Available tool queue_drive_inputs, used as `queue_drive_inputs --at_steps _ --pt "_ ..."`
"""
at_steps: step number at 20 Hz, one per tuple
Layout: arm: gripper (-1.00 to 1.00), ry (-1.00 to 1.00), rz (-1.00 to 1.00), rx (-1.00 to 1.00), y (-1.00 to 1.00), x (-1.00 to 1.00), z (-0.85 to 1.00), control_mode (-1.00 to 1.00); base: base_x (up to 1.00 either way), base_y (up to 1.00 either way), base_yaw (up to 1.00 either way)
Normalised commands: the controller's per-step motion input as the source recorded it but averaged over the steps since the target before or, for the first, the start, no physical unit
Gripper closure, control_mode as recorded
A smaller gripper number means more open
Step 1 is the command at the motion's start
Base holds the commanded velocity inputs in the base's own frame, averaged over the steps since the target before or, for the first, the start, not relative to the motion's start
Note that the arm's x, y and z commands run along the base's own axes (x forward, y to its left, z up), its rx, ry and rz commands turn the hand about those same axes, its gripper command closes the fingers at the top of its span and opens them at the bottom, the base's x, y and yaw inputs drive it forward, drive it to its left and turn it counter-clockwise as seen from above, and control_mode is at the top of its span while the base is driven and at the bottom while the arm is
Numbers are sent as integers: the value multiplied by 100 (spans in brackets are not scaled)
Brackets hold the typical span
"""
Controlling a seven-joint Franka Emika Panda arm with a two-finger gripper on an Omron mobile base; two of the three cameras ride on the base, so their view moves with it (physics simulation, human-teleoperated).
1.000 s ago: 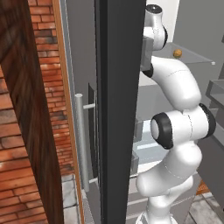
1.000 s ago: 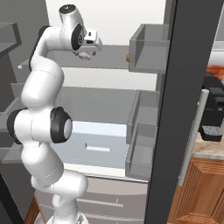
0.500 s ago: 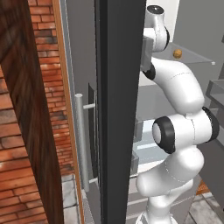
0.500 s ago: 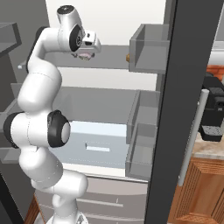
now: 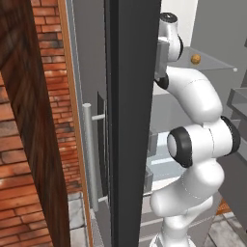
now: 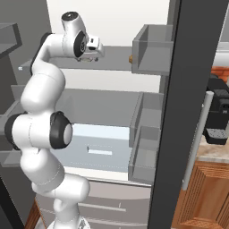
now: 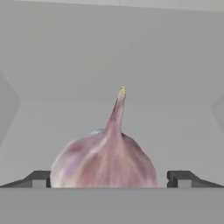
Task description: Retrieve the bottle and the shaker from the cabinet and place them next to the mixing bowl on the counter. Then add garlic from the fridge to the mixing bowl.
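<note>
- Left base view: against half a second ago the arm has reached out a little further, with the hand end tucked tighter behind the edge of the dark door of the fridge (image 5: 132, 120). The hand itself is hidden by that door, so its state can't be read here. Out past the hand, to its right, a small brown ball (image 5: 195, 59) sits on the glass shelf (image 5: 212, 62). On the far left, a brick wall (image 5: 29, 144) flanks the fridge.
- Right base view: the wrist has come down slightly toward the upper shelf (image 6: 112, 58) since a second ago. The hand's fingers are too small to tell apart. Just beyond it stands a grey door bin (image 6: 152, 49) with a small brown thing at its near corner. Below the hand lies a pale drawer (image 6: 100, 143). Far off to its right are the silver handle (image 6: 197, 138), a dark appliance (image 6: 219, 116) and a wooden base cabinet (image 6: 205, 188).
- Hand view: the pincer (image 7: 107, 178) stands wide apart, one dark tip either side of the garlic (image 7: 105, 164), near it but not pressing. The bulb sits upright between them on the plain grey shelf floor (image 7: 52, 118), stalk up.
- Judgement: the small descent looks like final lining-up, and closing on the bulb seems the step due. The lumpy, rounded skin could slip if pinched off-centre.
</note>
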Motion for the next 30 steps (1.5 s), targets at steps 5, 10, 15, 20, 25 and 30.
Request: queue_drive_inputs --at_steps 5,10,15,20,25,30 --pt "-100 0 0 0 0 19 -4 -100 0 0 0" --pt "-100 0 0 0 0 3 -7 -100 0 0 0" --pt "-100 4 0 0 0 0 -2 -100 0 0 0" --pt "-100 2 0 0 0 0 -27 -100 0 0 0" --pt "-100 0 0 0 0 0 0 -100 0 0 0" --pt "100 0 0 0 0 0 0 -100 0 0 0"
